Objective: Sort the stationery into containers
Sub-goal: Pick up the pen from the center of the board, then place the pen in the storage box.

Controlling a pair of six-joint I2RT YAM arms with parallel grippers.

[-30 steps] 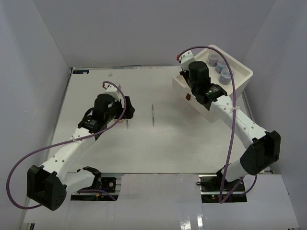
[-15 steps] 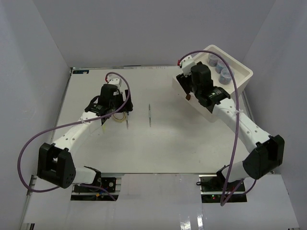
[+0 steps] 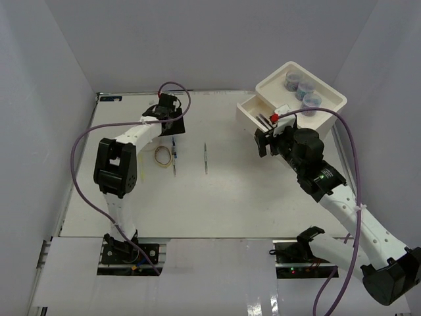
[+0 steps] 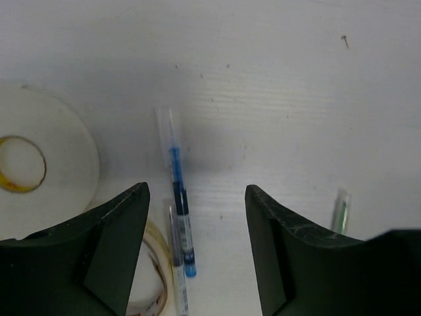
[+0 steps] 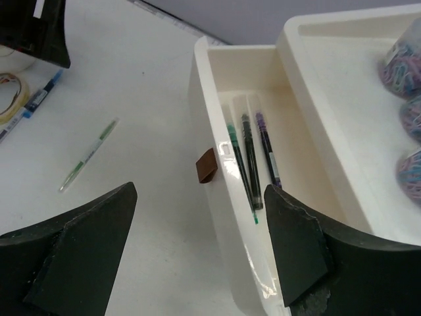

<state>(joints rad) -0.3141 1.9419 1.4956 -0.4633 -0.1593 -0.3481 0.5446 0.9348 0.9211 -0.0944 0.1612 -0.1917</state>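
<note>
The white box (image 3: pixel 327 108) stands at the back right. Its top drawer (image 5: pixel 209 99) is pulled out with three dark pens (image 5: pixel 248 157) inside, and three jars (image 3: pixel 304 89) sit in the tray top. My right gripper (image 5: pixel 200 217) is open just in front of the drawer's brown handle (image 5: pixel 206 166). My left gripper (image 4: pixel 196 257) is open low over a blue pen (image 4: pixel 179 204) and a grey pen (image 4: pixel 173 260). Neither jaw touches them. A white tape ring (image 4: pixel 62 164) and a smaller roll of cream tape lie beside them. A green pen (image 3: pixel 206 158) lies mid-table.
The box's lower drawers are hidden from above. Grey walls close the table on three sides. The left arm (image 3: pixel 131 135) stretches along the table's left half, and the right arm's purple cable (image 3: pixel 348 151) loops near the box.
My left gripper moved to the far side over the pens and tape, its jaws narrowing a little. My right gripper opened and drew back from the drawer towards the near side.
</note>
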